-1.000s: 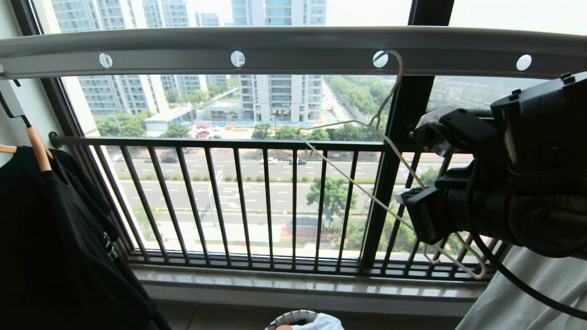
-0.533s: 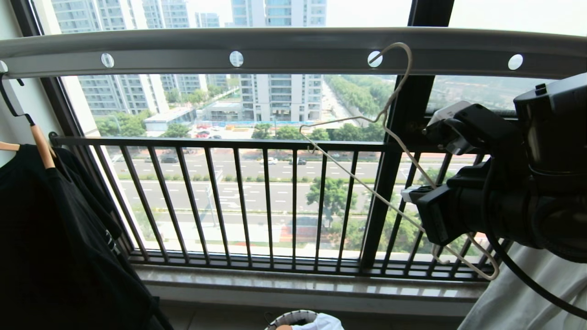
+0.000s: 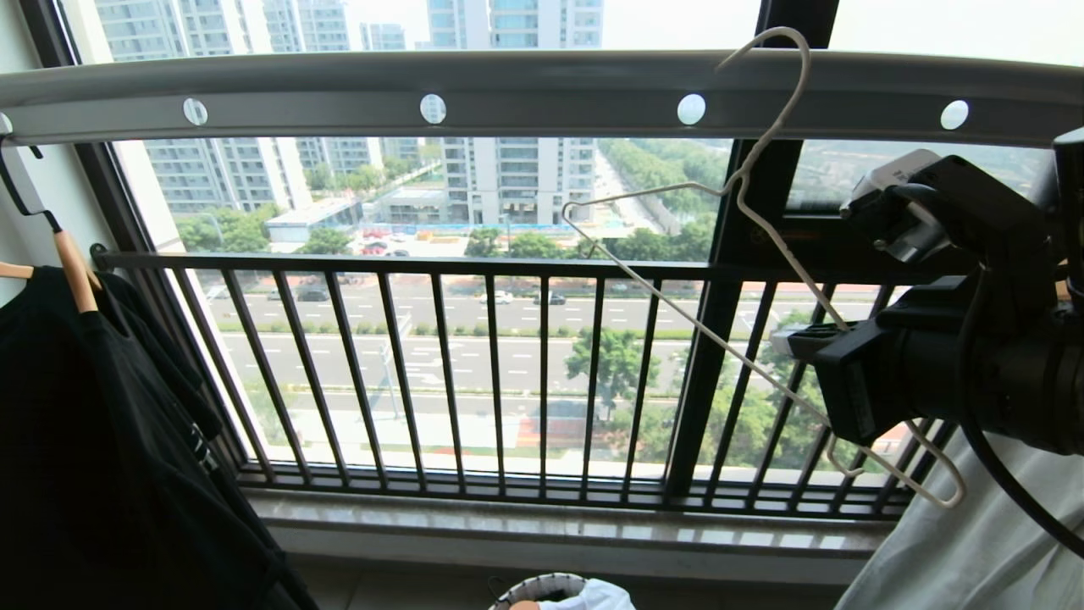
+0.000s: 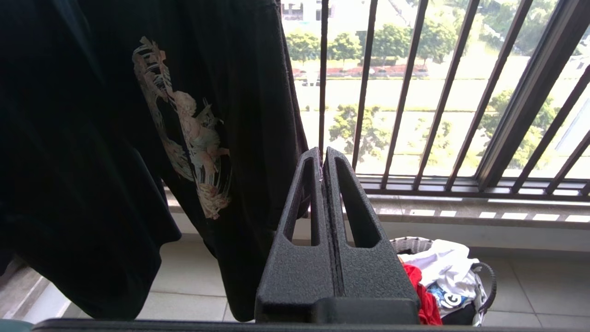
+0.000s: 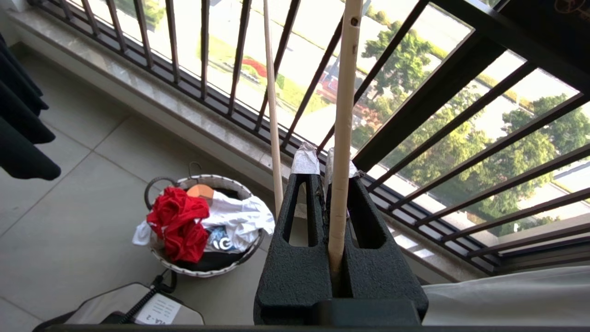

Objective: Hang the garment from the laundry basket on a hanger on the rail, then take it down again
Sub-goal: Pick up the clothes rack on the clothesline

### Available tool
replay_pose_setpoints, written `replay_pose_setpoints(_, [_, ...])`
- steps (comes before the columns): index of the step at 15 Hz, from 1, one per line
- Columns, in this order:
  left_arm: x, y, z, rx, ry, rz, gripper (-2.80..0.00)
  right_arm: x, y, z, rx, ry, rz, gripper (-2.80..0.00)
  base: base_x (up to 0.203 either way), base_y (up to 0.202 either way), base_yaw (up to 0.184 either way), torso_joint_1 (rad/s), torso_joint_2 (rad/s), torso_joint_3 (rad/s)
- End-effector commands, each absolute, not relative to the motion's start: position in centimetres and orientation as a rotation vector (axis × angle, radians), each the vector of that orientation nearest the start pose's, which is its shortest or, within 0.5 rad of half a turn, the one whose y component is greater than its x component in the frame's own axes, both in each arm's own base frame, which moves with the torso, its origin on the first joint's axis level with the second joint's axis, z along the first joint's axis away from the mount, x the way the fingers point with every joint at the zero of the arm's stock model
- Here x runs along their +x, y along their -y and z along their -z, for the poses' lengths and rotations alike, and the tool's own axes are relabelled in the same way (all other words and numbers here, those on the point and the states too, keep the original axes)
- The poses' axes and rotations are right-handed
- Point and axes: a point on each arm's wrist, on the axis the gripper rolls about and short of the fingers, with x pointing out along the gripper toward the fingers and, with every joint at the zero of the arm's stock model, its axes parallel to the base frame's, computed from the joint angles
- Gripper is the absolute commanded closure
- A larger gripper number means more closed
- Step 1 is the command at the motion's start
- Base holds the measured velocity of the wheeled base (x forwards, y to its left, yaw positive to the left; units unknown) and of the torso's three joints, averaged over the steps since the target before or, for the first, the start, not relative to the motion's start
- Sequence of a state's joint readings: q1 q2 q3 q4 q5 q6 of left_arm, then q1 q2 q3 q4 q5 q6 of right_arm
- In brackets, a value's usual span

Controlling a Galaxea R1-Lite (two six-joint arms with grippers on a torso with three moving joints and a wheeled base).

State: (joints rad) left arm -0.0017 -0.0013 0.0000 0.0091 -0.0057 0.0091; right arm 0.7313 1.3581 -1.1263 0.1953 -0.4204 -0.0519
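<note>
A black shirt point(image 3: 102, 440) hung at nine o'clock on a wooden hanger point(image 3: 72, 271), below the left end of the rail point(image 3: 542, 93). The left gripper point(image 4: 325, 159) was parked low beside that shirt, its jaws pressed together on nothing. At six o'clock, on the floor under the window railing point(image 3: 474, 373), stood the laundry basket point(image 5: 239, 186), with the red garment point(image 5: 177, 221) crumpled on top of white clothes point(image 5: 237, 219) inside it. At three o'clock the right gripper point(image 5: 326, 161) was clamped tight on one arm of the thin cream hanger point(image 3: 720, 339), which it held tilted; the hook at one o'clock stood in front of and above the rail's top edge, clear of the holes.
</note>
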Motion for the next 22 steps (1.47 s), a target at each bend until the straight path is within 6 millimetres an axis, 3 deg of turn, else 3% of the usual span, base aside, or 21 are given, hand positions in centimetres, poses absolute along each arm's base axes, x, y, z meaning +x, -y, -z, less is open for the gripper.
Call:
replay_pose_setpoints(1, [-2.3, 0.0, -7.5, 0.009, -0.009, 0.008, 0.0, 15.5, -12.6, -29.1, -0.268, -0.323, -0.313, 0.0, 0.0, 0.0, 0.0, 0.0, 0.0, 0.0])
replay_pose_setpoints(9, [-2.3, 0.0, -7.5, 0.009, -0.009, 0.008, 0.0, 10.3, -8.2, -25.5, -0.256, -0.35, -0.402, 0.0, 0.0, 0.0, 0.0, 0.0, 0.0, 0.0])
replay_pose_setpoints(15, [-2.3, 0.0, -7.5, 0.009, -0.009, 0.008, 0.0, 11.4, -9.2, -23.9, -0.11, -0.457, -0.386, 0.0, 0.0, 0.0, 0.0, 0.0, 0.0, 0.0])
replay_pose_setpoints(22, [-2.3, 0.0, -7.5, 0.009, -0.009, 0.008, 0.0, 11.7, -9.1, -20.9, -0.117, -0.571, -0.329, 0.0, 0.0, 0.0, 0.0, 0.0, 0.0, 0.0])
